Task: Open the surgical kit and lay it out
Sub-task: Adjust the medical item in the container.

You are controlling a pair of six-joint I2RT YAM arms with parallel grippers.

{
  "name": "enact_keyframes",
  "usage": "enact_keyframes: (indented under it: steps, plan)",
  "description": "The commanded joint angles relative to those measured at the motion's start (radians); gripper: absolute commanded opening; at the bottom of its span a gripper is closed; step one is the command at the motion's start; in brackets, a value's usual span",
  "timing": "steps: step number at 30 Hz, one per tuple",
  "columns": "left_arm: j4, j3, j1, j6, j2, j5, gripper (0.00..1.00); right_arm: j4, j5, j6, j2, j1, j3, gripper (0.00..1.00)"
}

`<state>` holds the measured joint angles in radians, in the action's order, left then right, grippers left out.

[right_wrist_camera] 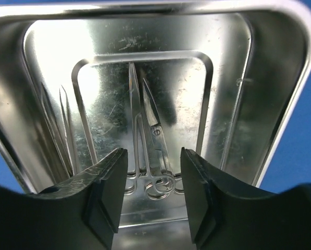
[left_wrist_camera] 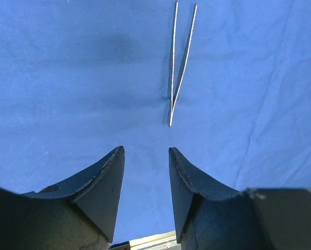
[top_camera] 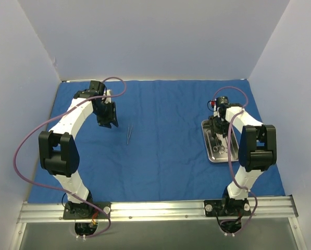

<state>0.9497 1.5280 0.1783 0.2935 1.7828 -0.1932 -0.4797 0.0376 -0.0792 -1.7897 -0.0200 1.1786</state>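
Observation:
The royal-blue cloth wrap [top_camera: 165, 156] lies spread flat over the table. Thin silver tweezers [top_camera: 129, 134] lie on it left of centre, also in the left wrist view [left_wrist_camera: 177, 67]. My left gripper [top_camera: 107, 122] hangs just left of them, open and empty [left_wrist_camera: 146, 156]. The shiny steel tray [top_camera: 207, 141] sits on the cloth at the right. In it lie silver scissor-like instruments [right_wrist_camera: 147, 140] and another pair of tweezers [right_wrist_camera: 61, 133] along its left wall. My right gripper [top_camera: 220, 131] is open above the tray, its fingers either side of the instruments' ring handles [right_wrist_camera: 154, 161].
Grey walls enclose the table on three sides. A metal rail [top_camera: 155, 211] runs along the near edge with both arm bases on it. Purple cables loop from each arm.

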Motion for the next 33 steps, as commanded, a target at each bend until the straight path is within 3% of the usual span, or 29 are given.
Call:
enact_keyframes:
  steps: [1, 10, 15, 22, 33]
  plan:
    - [-0.019, 0.004, -0.007, -0.022, 0.000, -0.023, 0.48, -0.037, 0.018, 0.016, 0.025, -0.001, 0.039, 0.46]
    - [-0.029, -0.003, -0.007, -0.022, 0.012, -0.040, 0.48, -0.039, -0.025, 0.018, 0.026, -0.018, 0.003, 0.32]
    - [-0.017, 0.011, -0.007, -0.024, 0.017, -0.038, 0.48, -0.020, -0.027, 0.035, 0.010, -0.047, -0.007, 0.31]
    - [-0.006, 0.006, -0.007, -0.022, 0.015, -0.048, 0.49, -0.011, -0.027, 0.038, 0.004, -0.063, 0.006, 0.31]
    - [0.043, 0.014, -0.013, -0.025, 0.020, -0.101, 0.50, 0.038, -0.194, 0.059, 0.024, -0.070, -0.019, 0.37]
